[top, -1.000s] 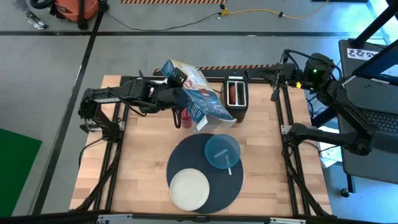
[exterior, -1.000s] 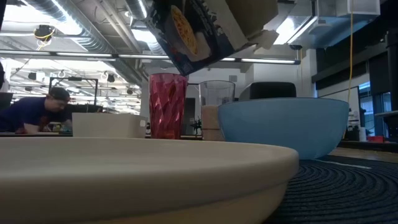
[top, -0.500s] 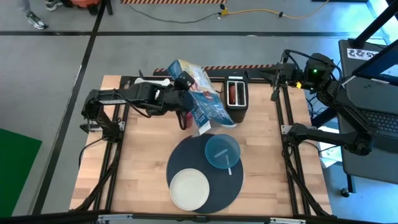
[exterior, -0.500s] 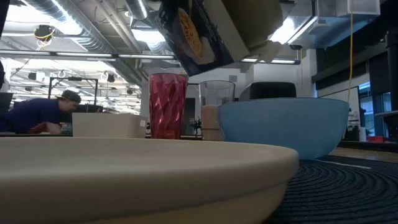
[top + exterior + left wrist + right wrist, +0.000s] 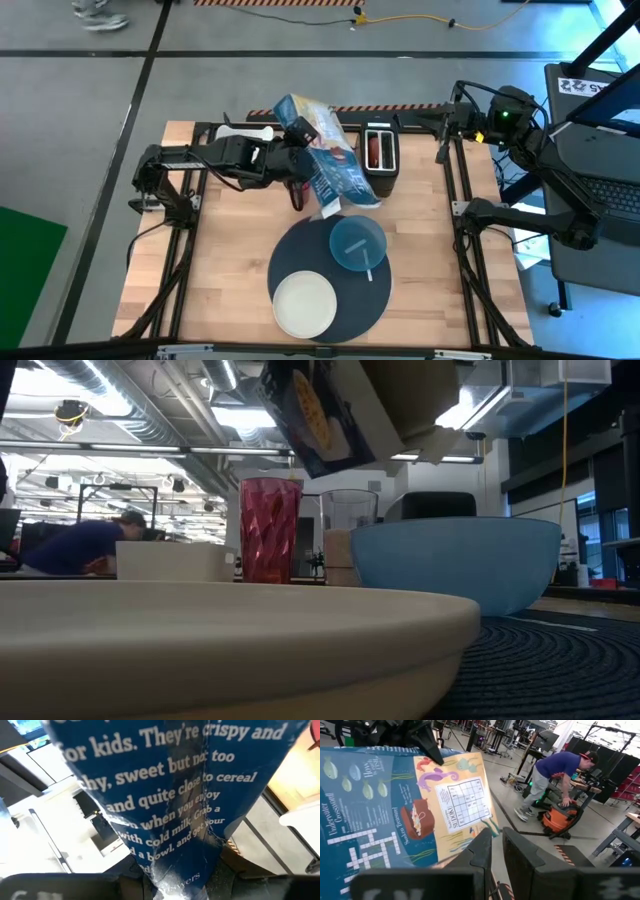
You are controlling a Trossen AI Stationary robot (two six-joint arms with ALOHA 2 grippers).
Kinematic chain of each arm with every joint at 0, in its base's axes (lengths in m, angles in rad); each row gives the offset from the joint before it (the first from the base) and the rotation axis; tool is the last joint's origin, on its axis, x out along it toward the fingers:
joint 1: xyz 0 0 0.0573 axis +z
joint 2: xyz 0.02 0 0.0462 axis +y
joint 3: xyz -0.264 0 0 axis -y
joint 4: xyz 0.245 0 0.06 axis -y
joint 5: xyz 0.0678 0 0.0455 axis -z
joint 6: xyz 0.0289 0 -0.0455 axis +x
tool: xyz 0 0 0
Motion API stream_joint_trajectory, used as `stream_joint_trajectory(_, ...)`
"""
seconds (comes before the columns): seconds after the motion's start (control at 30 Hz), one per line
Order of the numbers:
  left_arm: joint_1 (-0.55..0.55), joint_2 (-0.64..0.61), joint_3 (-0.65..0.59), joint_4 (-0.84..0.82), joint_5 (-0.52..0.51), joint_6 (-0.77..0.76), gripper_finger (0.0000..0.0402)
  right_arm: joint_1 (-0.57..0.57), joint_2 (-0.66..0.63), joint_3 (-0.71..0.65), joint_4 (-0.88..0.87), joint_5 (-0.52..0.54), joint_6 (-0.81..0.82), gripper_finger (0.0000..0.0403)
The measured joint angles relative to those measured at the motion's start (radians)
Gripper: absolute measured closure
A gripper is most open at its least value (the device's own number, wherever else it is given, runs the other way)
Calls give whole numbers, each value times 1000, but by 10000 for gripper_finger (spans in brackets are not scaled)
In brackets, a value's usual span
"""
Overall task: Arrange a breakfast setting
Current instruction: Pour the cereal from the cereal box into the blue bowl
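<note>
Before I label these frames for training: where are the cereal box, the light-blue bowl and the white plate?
cereal box [image 5: 322, 165], high view, its blue face.
light-blue bowl [image 5: 357, 242], high view, inside bottom.
white plate [image 5: 304, 303], high view, its centre.

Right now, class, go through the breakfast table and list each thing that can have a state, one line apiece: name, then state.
cereal box: lifted off the table, tilted toward the bowl, held by the left tool
light-blue bowl: upright on the placemat
white plate: flat on the placemat, empty
toaster: upright, something in its slots
red tumbler: upright
clear glass: upright
</note>
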Motion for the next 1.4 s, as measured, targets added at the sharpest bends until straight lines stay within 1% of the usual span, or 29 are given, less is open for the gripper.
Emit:
stream_joint_trajectory(0.1, -4, 0, 0, 5, -25, 0, 286, 0, 0, 0, -1, 0, 0, 352)
stream_joint_trajectory(0.27, -10, 0, 0, 5, -33, 1, 286, 0, 0, 0, -1, 0, 0, 352)
stream_joint_trajectory(0.4, -24, 0, 0, 10, -48, 47, 286, 0, 0, 0, -1, 0, 0, 352)
stream_joint_trajectory(0.87, -44, 0, 0, 28, -50, 104, 286, 0, 0, 0, -1, 0, 0, 352)
stream_joint_trajectory(1.03, -44, 0, 0, 34, -51, 104, 286, 0, 0, 0, -1, -1, 0, 352)
stream_joint_trajectory(1.2, -50, 6, 0, 59, -97, 104, 286, 0, 0, 0, -1, -2, 0, 352)
stream_joint_trajectory(1.4, -68, 15, 0, 63, -97, 104, 286, 0, 0, 0, -1, -3, 0, 352)
